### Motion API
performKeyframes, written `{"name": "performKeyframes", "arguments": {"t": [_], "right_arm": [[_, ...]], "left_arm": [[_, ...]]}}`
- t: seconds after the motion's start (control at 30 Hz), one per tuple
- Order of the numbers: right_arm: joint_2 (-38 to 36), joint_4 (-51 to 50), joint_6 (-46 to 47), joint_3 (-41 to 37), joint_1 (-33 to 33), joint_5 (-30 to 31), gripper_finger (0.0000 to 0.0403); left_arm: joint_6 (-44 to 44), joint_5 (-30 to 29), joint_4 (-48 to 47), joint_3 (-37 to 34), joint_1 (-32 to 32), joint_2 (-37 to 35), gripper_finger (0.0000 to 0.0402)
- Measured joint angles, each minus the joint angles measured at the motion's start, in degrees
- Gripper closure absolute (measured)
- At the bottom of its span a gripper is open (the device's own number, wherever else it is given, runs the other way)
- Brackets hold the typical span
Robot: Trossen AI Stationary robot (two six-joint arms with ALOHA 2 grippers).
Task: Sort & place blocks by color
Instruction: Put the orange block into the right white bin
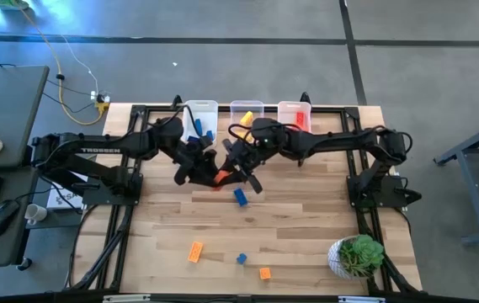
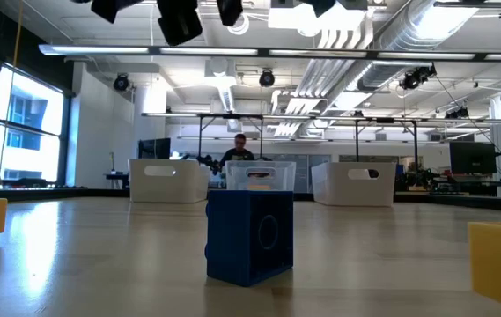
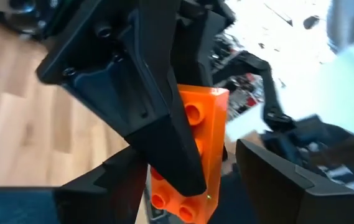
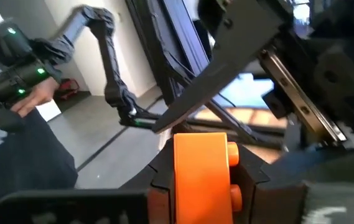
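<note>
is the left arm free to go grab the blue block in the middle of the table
Probably not yet. The left gripper and right gripper both meet at an orange block, seemingly mid-handoff. The blue block lies uncovered just beyond them.

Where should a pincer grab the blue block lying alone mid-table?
Probably from straight above, closing across the narrow sides of the blue block. It lies flat and skewed on the table, apart from other blocks, so the fingers must turn to match its angle.
</note>
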Motion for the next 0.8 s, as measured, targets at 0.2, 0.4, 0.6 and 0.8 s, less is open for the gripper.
{"name": "performKeyframes", "arguments": {"t": [0.2, 0.4, 0.6, 0.8], "right_arm": [[-0.6, -8.5, -0.7, 0.0, -3.2, -0.2, 0.0335], [-1.8, -21.0, -4.7, -0.1, -6.6, 1.5, 0.0335], [-3.6, -33.8, -9.4, -0.1, -10.7, 11.4, 0.0335], [-4.3, -43.4, -10.8, -0.1, -15.7, 21.1, 0.0335]], "left_arm": [[0.3, -4.5, -6.3, 0.0, 3.2, 0.0, 0.0171], [0.4, -11.1, -9.0, 0.0, 5.8, -0.1, 0.0171], [0.4, -16.6, -10.4, 0.1, 7.5, -0.1, 0.0170], [0.3, -23.1, -12.3, 0.1, 8.3, -0.1, 0.0170]]}}
